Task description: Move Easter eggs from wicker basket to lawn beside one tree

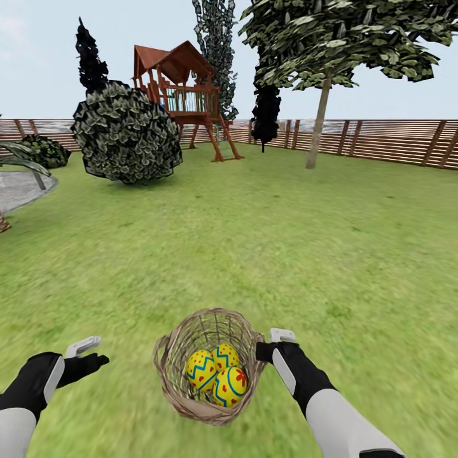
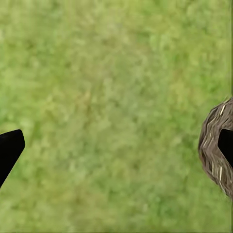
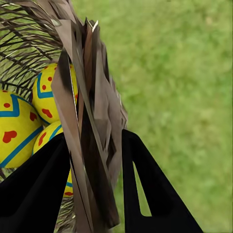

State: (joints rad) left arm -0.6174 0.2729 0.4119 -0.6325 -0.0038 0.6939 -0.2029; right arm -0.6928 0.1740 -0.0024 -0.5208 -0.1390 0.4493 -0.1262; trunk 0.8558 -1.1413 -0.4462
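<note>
The wicker basket (image 1: pixel 207 362) sits low in the head view, tilted slightly, over the lawn (image 1: pixel 286 242). Inside lie three Easter eggs, yellow with blue zigzags and red marks: one (image 1: pixel 201 371) on the left, one (image 1: pixel 226 355) behind it, one (image 1: pixel 230 385) at the front. My right gripper (image 1: pixel 264 350) is shut on the basket's right rim. In the right wrist view its fingers (image 3: pixel 34 194) straddle the woven wall (image 3: pixel 97 97), with eggs (image 3: pixel 12 131) on the inner side. My left gripper (image 1: pixel 95 353) hangs open left of the basket; its wrist view shows the basket's edge (image 2: pixel 213 145). A pale-trunked tree (image 1: pixel 318 124) stands far back right.
A round dark bush (image 1: pixel 127 133) and a red-brown play tower (image 1: pixel 181 89) stand at the back left, with tall dark narrow trees (image 1: pixel 265 114) behind. A slatted wooden fence (image 1: pixel 394 141) rings the yard. A grey paved patch (image 1: pixel 19 187) lies at far left. Open grass stretches toward the tree.
</note>
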